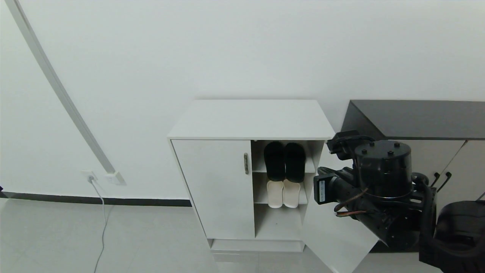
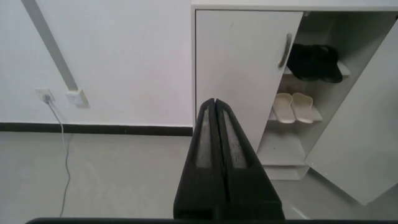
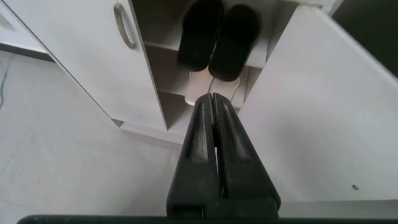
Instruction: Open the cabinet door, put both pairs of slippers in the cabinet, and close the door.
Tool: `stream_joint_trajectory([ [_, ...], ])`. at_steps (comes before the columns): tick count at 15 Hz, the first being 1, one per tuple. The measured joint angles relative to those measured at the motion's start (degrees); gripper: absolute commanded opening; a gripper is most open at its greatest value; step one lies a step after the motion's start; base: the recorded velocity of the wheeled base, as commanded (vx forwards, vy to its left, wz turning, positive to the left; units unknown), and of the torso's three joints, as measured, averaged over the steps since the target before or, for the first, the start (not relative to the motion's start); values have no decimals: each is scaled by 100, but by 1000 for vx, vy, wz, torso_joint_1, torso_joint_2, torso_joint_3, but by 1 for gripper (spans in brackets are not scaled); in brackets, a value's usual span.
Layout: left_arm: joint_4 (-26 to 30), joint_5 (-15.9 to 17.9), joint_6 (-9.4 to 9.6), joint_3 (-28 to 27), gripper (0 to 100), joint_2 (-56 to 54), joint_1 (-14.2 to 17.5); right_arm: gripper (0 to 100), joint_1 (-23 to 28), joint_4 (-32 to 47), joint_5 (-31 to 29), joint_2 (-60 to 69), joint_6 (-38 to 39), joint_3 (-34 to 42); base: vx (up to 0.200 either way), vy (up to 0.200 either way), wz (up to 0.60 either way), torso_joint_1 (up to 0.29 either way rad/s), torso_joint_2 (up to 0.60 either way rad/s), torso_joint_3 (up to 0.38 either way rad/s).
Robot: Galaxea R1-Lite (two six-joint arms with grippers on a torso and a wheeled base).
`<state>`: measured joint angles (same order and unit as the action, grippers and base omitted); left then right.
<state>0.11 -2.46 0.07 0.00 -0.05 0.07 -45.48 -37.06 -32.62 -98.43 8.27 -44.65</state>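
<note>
Inside the cabinet (image 1: 250, 121), black slippers (image 1: 285, 161) sit on the upper shelf, with white slippers (image 1: 283, 193) on the shelf below. Its right door (image 1: 337, 235) stands open, partly hidden by the right arm. The right pincer (image 3: 212, 96), pressed closed and empty, covers part of the white pair. The left pincer (image 2: 214, 102), likewise closed and empty, faces the cabinet's left door (image 1: 214, 189).

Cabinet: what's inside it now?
Black slippers on the upper shelf, white slippers on the shelf below. The shut left door covers the other half, so that side can't be seen.
</note>
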Motion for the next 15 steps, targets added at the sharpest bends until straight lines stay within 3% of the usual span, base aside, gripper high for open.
stream_joint_trajectory([
  [3,-6,0,2,0,0,0,-2,0,21,-207,2,-20,-1,72,0,0,0,170,-383,-211],
  [15,-1,-13,-7,0,0,0,0,0,20,-460,17,-20,-171,296,0,0,0,3,-5,-3],
])
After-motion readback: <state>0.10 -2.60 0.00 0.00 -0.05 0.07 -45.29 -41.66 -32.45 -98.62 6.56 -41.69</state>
